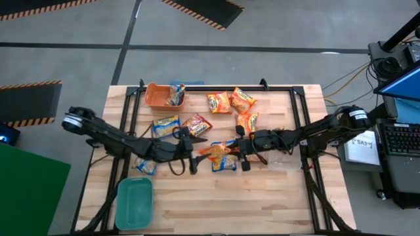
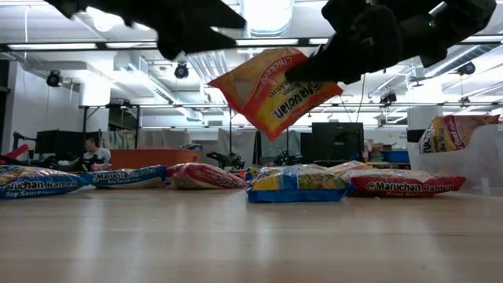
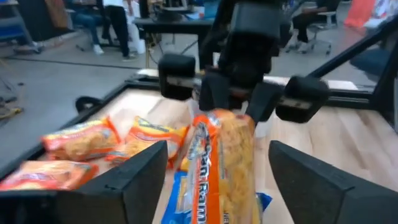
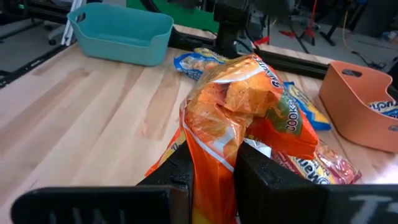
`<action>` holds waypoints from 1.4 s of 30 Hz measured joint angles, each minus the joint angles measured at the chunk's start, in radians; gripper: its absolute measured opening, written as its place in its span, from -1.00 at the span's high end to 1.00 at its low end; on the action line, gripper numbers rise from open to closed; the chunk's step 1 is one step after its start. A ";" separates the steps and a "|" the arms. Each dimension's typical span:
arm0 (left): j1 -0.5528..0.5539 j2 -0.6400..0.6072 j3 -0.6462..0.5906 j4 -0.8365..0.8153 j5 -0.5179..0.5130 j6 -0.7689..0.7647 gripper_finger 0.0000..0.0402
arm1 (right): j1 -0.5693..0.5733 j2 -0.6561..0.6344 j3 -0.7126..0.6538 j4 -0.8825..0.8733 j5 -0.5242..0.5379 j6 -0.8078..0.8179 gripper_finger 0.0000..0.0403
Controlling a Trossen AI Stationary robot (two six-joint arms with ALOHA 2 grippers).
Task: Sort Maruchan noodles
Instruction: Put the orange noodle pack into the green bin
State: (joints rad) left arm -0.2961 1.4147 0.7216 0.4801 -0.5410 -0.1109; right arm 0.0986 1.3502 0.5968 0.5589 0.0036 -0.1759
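Note:
An orange Maruchan noodle packet (image 2: 275,90) hangs in the air over the middle of the table, with my right gripper (image 1: 241,149) shut on it. My left gripper (image 3: 217,149) faces it from the table's left. It is open, and its fingers stand on either side of the packet's free end without touching it. A blue-and-yellow packet (image 2: 297,184) lies flat on the table right below. More packets lie flat around: orange ones (image 1: 231,101), a red one (image 1: 195,124) and blue ones (image 1: 165,124). My right gripper pinches one end of the orange packet (image 4: 211,155) between its two fingers, where the crinkled plastic bunches. The fingers come nearly level from the table's right side. The packet is lifted clear, tilted, and its free end (image 2: 236,90) points toward my left gripper.
An orange bin (image 1: 157,97) with a blue packet in it stands at the far left of the table. A teal bin (image 1: 134,202) stands at the near left. Bare wood lies along the near edge (image 1: 249,203). Black frame rails run along the table's sides.

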 joint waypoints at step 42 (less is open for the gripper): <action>0.096 0.223 0.000 0.190 0.220 -0.054 0.70 | -0.001 -0.012 0.004 -0.010 0.000 0.066 0.22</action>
State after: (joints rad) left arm -0.1997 1.6379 0.7212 0.6701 -0.3212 -0.1650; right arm 0.0979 1.3387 0.6006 0.5493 0.0032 -0.1101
